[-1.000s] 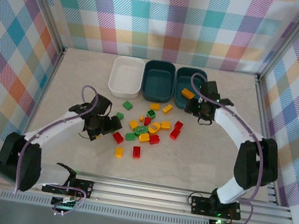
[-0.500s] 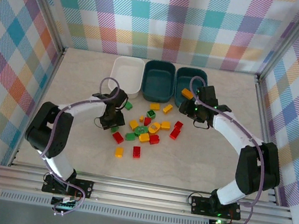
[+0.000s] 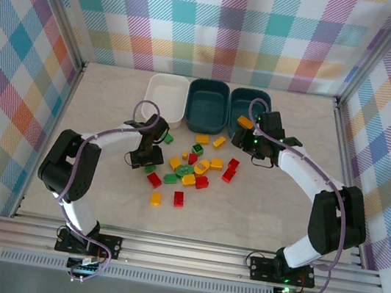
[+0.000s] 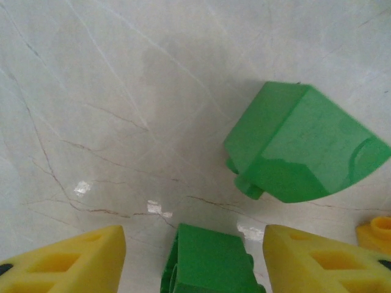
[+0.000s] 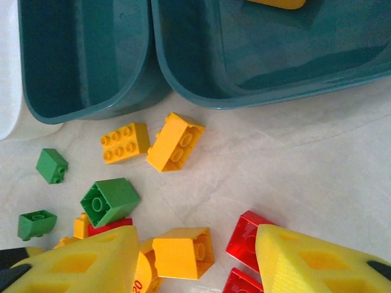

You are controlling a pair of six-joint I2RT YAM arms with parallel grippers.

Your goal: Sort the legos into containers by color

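Note:
The legos (image 3: 190,168) lie scattered mid-table in green, red and yellow-orange. My left gripper (image 3: 149,167) is low at the pile's left edge, open, with a small green brick (image 4: 208,262) between its fingers (image 4: 67,262) and gaps on both sides. A larger green brick (image 4: 305,143) lies just ahead. My right gripper (image 5: 198,262) hangs open above a yellow-orange brick (image 5: 183,252) and a red brick (image 5: 250,239), near the right teal tub (image 5: 201,91). That tub holds a yellow-orange brick (image 3: 245,122). The middle teal tub (image 3: 205,126) and the white tub (image 3: 162,120) look empty.
The three tubs stand in a row at the back of the table. Two yellow-orange bricks (image 5: 125,142) and green bricks (image 5: 110,200) lie between the tubs and my right gripper (image 3: 253,150). A red and a yellow brick (image 3: 155,199) lie apart towards the front.
The left arm swung in from the left and lowered its gripper over the small green brick at the pile's edge. The right gripper shifted slightly left.

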